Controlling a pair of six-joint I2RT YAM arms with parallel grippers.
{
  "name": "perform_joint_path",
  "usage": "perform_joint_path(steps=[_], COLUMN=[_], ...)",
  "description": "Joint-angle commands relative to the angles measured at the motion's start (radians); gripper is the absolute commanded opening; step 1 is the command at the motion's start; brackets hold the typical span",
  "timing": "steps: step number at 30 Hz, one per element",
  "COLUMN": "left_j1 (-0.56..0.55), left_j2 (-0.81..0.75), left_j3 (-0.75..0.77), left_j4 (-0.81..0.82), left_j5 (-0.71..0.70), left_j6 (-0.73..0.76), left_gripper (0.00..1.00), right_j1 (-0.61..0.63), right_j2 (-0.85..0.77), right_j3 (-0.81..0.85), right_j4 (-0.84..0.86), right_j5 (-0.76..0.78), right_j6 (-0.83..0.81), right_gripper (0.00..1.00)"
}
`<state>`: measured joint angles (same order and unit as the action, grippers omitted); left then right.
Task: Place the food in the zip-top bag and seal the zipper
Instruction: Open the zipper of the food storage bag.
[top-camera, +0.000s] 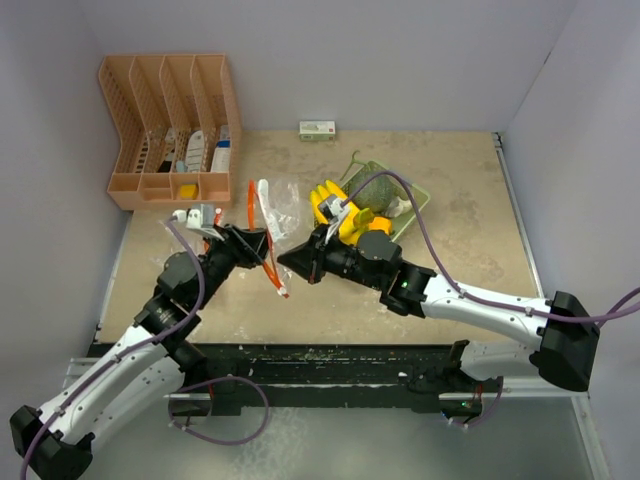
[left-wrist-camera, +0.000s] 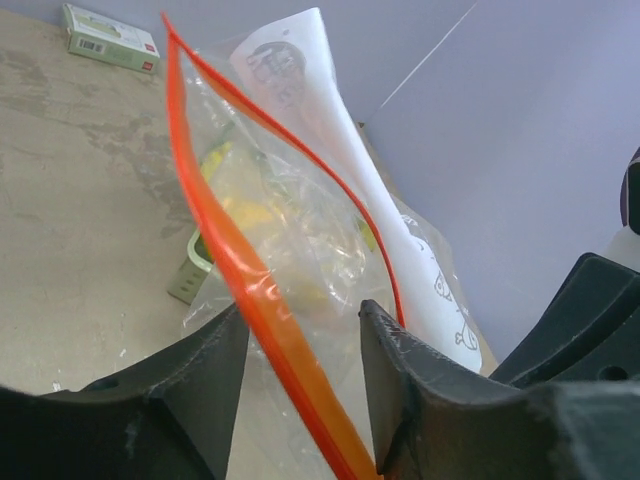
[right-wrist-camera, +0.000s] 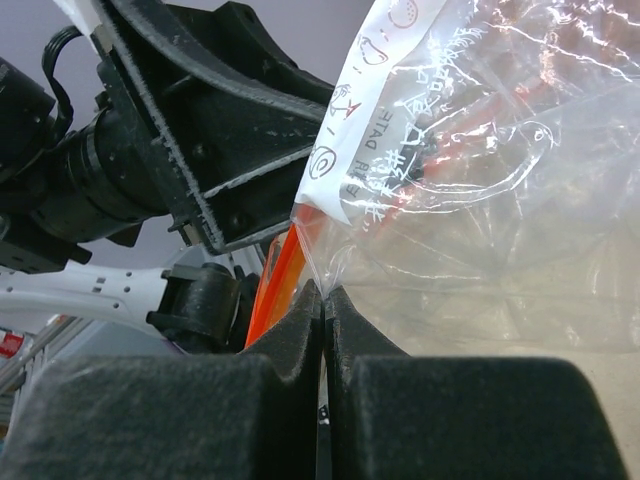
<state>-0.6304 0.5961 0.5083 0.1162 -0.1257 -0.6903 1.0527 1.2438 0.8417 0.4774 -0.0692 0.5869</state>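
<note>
The right gripper (right-wrist-camera: 323, 295) is clenched on the bag (right-wrist-camera: 480, 200). Its two black fingers (right-wrist-camera: 280, 340) are pressed flat together with a fold of the clear film pinched at their tips, just under the white printed label and right beside the orange zipper (right-wrist-camera: 285, 270). The left gripper (left-wrist-camera: 300, 345) faces it from the other side of the bag and stands released. Its fingers (left-wrist-camera: 205, 370) are spread apart and the orange zipper (left-wrist-camera: 240, 260) runs loosely through the gap between them without being squeezed. From above, the two grippers (top-camera: 258, 243) (top-camera: 290, 258) point at each other with the bag (top-camera: 272, 215) held up on edge between them, its mouth edge slanting across from far to near. The food is all outside the bag, behind the right gripper and close along its wrist. The yellow banana bunch (top-camera: 328, 203) is nearest, just past the wrist. The netted melon (top-camera: 378, 190) sits farther back in the pale green basket (top-camera: 418, 205), and an orange (top-camera: 376, 224) is tucked against the arm. Through the film, the left wrist camera shows blurred yellow and a corner of the basket (left-wrist-camera: 190, 272) beyond its fingertips. A small green and white box (left-wrist-camera: 110, 38) lies well past the left gripper, near the far wall.
</note>
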Motion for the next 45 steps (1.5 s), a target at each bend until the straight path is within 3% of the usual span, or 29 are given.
perform_joint_path(steps=[1,4,5,8,14,17,22,23,29,45], left_j1=[0.002,0.003,0.002,0.002,0.002,0.002,0.002,0.003,0.001,0.002], left_j2=[0.033,0.053,0.053,0.039,-0.008,-0.003,0.081,0.104,0.186,0.194], left_j3=[-0.010,-0.006,-0.003,0.029,0.154,0.204,0.255,0.265,0.297,0.301], left_j4=[0.126,0.130,0.117,0.009,-0.350,-0.461,-0.533,-0.541,-0.542,-0.491], left_j5=[0.046,0.056,0.053,0.025,-0.166,-0.244,-0.278,-0.277,-0.266,-0.231], left_j6=[-0.013,-0.004,0.002,0.044,0.164,0.204,0.239,0.241,0.232,0.241], left_gripper=[0.42,0.04,0.00,0.00,0.00,0.00,0.00,0.00,0.00,0.00], right_j1=[0.002,0.003,0.003,0.003,0.002,0.003,0.002,0.001,0.002,0.014], right_j2=[-0.024,-0.029,-0.032,-0.046,-0.076,-0.063,-0.049,-0.051,-0.027,0.265], right_j3=[-0.010,-0.013,-0.015,-0.021,0.013,0.046,0.073,0.077,0.155,0.385], right_j4=[0.072,0.051,0.030,-0.053,-0.339,-0.433,-0.350,-0.310,-0.193,-0.235], right_j5=[-0.033,-0.002,0.018,0.127,0.560,0.660,0.589,0.545,0.376,0.287], right_j6=[-0.030,-0.030,-0.025,0.006,0.091,0.095,-0.035,-0.069,-0.175,-0.099], right_gripper=[0.00,0.00,0.00,0.00,0.00,0.02,0.37,0.39,0.42,0.46])
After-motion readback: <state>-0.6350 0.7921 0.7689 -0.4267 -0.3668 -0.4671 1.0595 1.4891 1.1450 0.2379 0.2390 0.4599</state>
